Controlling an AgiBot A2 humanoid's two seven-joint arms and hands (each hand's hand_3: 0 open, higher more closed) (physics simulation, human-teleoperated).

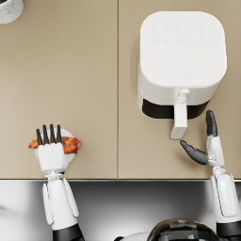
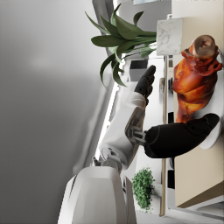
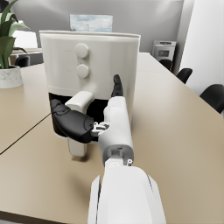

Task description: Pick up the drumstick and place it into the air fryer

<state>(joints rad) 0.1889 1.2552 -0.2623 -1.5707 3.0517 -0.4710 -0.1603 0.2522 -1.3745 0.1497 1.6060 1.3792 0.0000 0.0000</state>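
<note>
The table filled most of the head view, a flat tan surface with a thin seam running top to bottom near the middle. The air fryer was the biggest thing on it, a rounded white box in the upper right of the frame, with a dark slot along its lower front and a white handle sticking out toward the bottom edge. In the right wrist view it showed two round knobs above that handle.

The drumstick lay at the lower left of the head view on a small white plate, well apart from the air fryer. It was glossy, reddish brown and orange, roasted looking, with a pale knob of bone at one end visible in the left wrist view.

The left hand sat over the drumstick and plate, fingers straight and spread apart. From these views I could not tell whether it touched the meat; it had no grip on it.

The right hand was at the lower right, just beside the handle, thumb swung wide from the straight fingers, holding nothing.

A marble pot showed at the top left corner.
</note>
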